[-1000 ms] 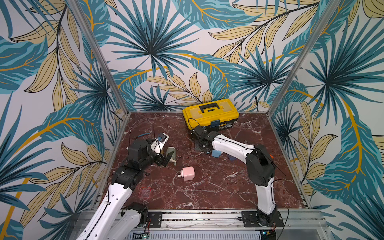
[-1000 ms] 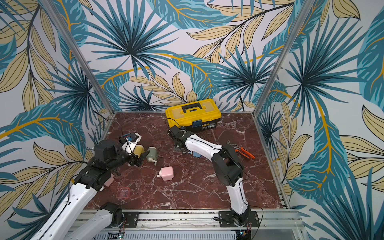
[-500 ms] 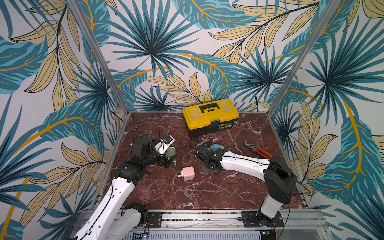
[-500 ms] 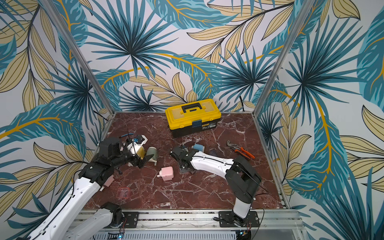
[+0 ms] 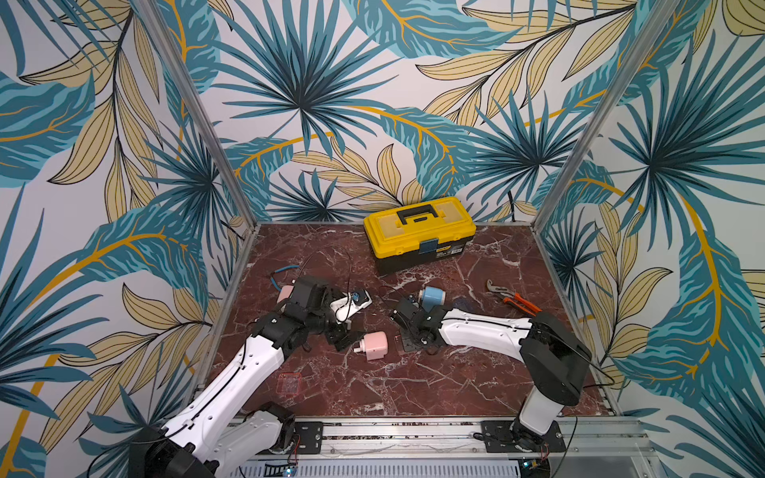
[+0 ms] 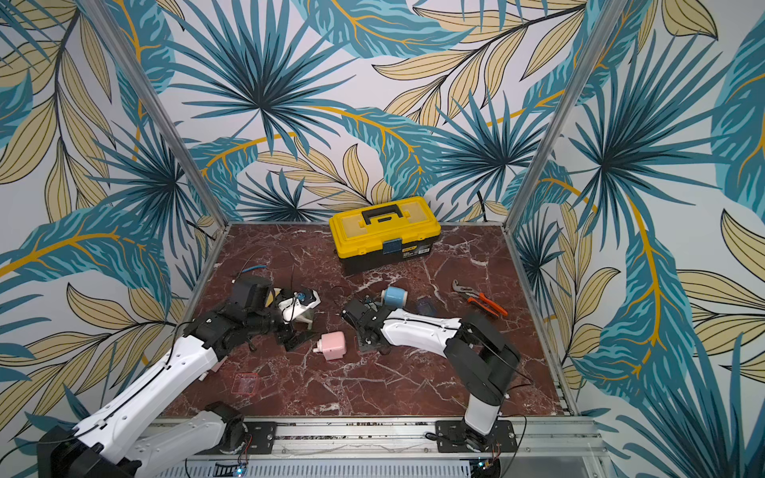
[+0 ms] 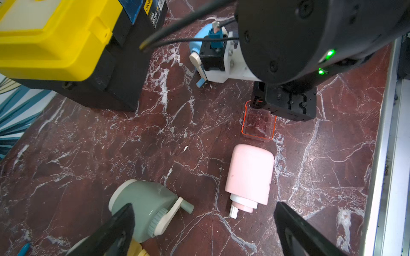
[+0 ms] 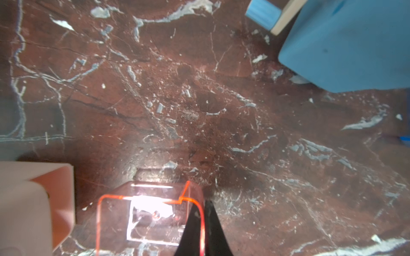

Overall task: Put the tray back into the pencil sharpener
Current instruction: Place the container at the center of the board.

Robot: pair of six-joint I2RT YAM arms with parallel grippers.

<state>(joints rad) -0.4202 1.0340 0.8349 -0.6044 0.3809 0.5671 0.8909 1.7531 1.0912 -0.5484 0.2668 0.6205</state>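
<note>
The tray is clear plastic with an orange rim. It rests low on the marble beside the pink pencil sharpener, which lies on its side. My right gripper is shut on one side wall of the tray, one finger inside and one outside. In both top views my right gripper sits just right of the pink sharpener. My left gripper is open, just left of the sharpener, with nothing between its fingers.
A yellow toolbox stands at the back. A blue sharpener lies behind my right wrist. A green sharpener lies by my left gripper. Another red tray sits front left. Orange pliers lie at the right.
My right arm came forward from the toolbox, bringing the tray down beside the pink sharpener. My left gripper moved forward and right, toward the sharpener.
</note>
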